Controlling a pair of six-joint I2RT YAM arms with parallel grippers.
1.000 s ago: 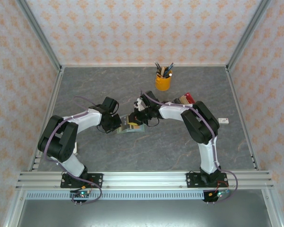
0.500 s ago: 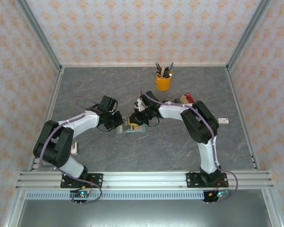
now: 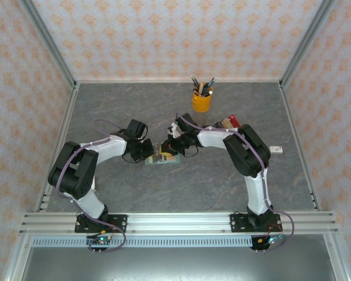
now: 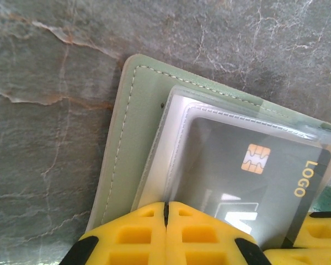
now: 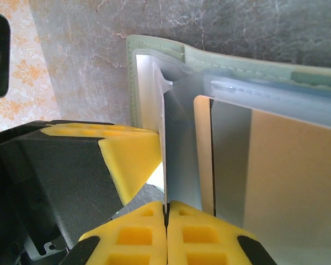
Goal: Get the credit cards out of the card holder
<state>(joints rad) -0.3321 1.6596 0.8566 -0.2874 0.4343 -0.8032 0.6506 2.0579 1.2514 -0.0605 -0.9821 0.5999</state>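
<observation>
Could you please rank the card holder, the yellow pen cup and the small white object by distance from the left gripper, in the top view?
1. The card holder, mid-table, right at the left gripper.
2. The yellow pen cup, towards the far side, to the right.
3. The small white object, near the table's right edge.

Fixed high behind the arm bases, one camera looks down over the whole desk point(image 3: 181, 193). Both wrist cameras sit very close on the card holder point(image 4: 135, 121), which all three views share, with the left tool point(image 4: 165, 226) and right tool point(image 5: 166, 226) at their lower edges.
</observation>
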